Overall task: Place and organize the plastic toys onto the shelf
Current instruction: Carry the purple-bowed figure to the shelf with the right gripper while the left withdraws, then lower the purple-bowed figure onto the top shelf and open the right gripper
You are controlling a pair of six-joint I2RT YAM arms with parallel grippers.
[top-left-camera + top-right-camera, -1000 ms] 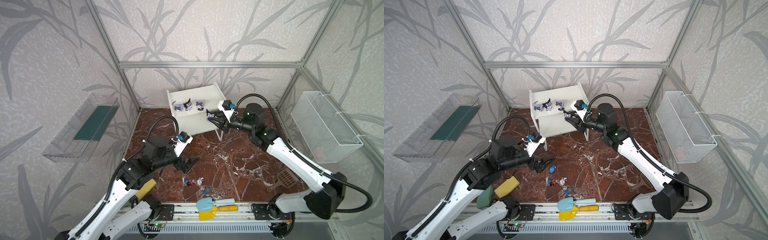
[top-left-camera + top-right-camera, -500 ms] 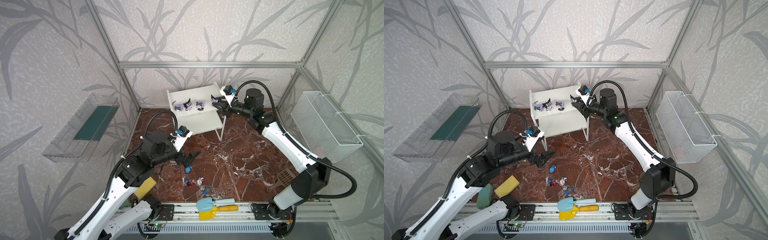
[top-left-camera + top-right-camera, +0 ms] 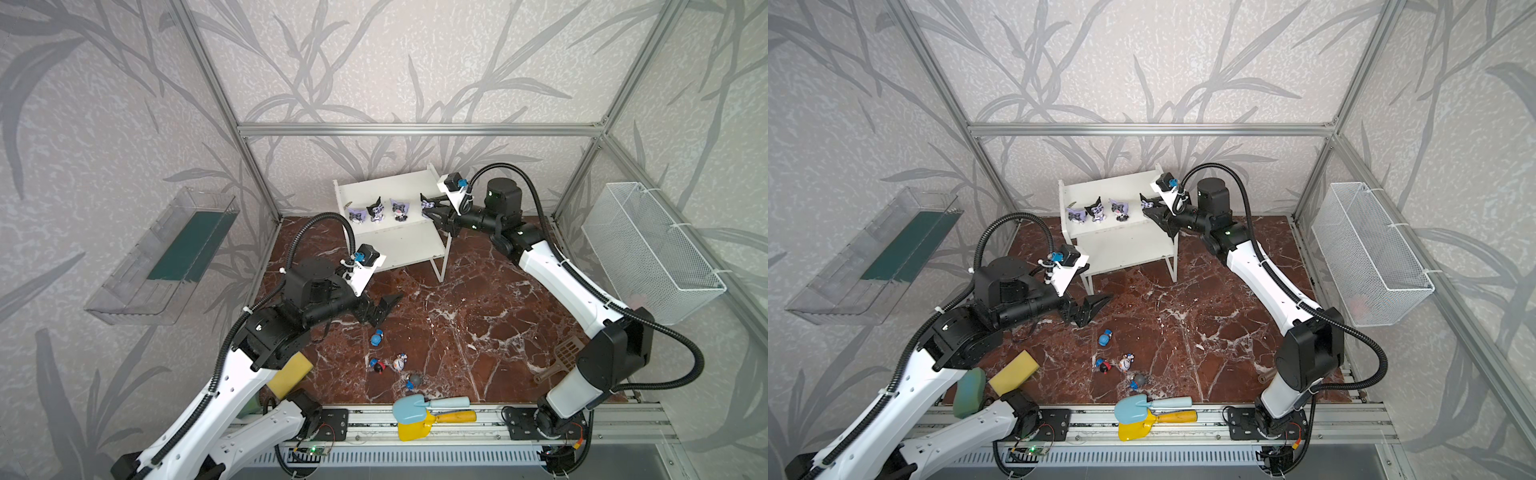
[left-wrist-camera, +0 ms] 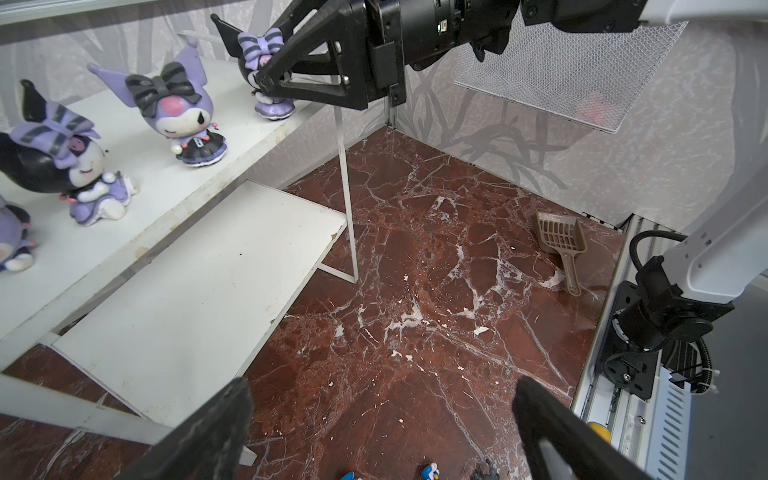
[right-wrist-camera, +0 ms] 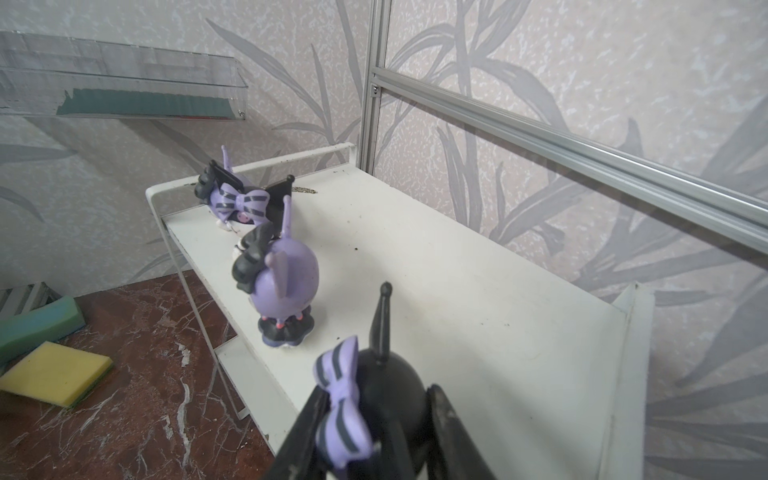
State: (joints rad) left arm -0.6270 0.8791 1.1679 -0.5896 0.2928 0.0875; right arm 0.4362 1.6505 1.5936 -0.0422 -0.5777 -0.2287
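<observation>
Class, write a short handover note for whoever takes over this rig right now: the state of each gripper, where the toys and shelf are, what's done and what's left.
Left gripper: open and empty, hovering over the marble floor in front of the shelf.
Right gripper: fingers shut on the fourth purple figurine at the right end of the top board. Its base looks to be resting on the board, but it is not yet released.
Done: three purple figurines sit in a row on the top board.
Left: release the fourth, then move the four small figurines from the floor onto the shelf, probably the lower board.
</observation>
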